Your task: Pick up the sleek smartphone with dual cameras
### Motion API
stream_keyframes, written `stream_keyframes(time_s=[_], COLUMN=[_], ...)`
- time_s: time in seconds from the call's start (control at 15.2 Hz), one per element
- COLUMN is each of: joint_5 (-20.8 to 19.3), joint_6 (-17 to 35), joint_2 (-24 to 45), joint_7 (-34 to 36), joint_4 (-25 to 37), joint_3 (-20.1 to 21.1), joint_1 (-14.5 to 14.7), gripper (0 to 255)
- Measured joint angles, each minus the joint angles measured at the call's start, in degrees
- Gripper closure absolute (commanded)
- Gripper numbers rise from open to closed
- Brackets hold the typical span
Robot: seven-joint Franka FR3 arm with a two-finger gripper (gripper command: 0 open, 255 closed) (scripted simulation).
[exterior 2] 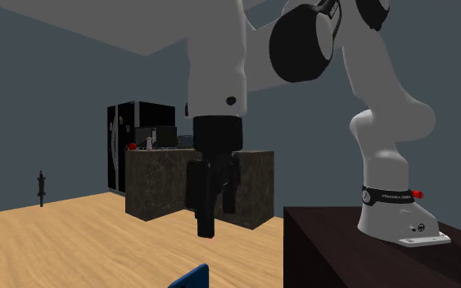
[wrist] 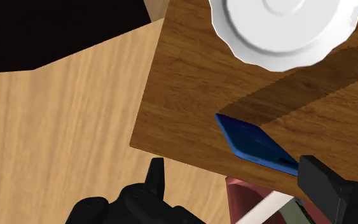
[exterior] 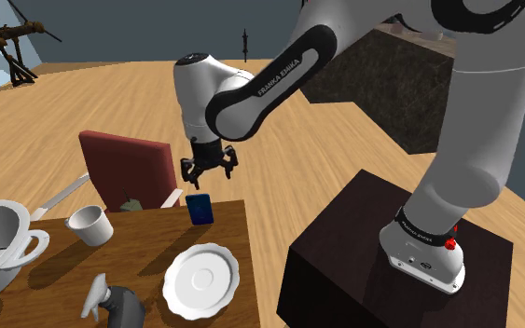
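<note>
Resting on a light wood floor (exterior: 297, 140), the brown table (exterior: 148, 247) holds a pot (exterior: 4, 266), cup (exterior: 90, 224), plate (exterior: 200, 278) and, at its far edge, a blue smartphone (exterior: 200, 207); gripper (exterior: 208, 173) above, fingers apart.

The table (wrist: 184, 89) is warm wood with visible grain, and the blue smartphone (wrist: 255, 144) by its edge looks smooth and slightly glossy. That white plate (wrist: 279, 32) has a smooth sheen, maybe glazed ceramic; the gripper (exterior: 208, 175) is matt black.
</note>
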Motion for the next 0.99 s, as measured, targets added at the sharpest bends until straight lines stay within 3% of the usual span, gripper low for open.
stream_keyframes(time_s=[0.33, 0.86, 0.92, 0.99], joint_5=[-4.5, -7.0, -7.1, -7.2], joint_6=[0.2, 3.7, 3.9, 4.0], joint_2=[11.1, 15.9, 16.1, 16.2], joint_7=[7.0, 9.0, 9.0, 9.0], joint_4=[10.0, 11.1, 11.1, 11.2], joint_3=[-3.2, -5.2, -5.3, -5.3], joint_1=[5.1, 6.9, 6.9, 6.9], gripper=[0, 0, 255, 255])
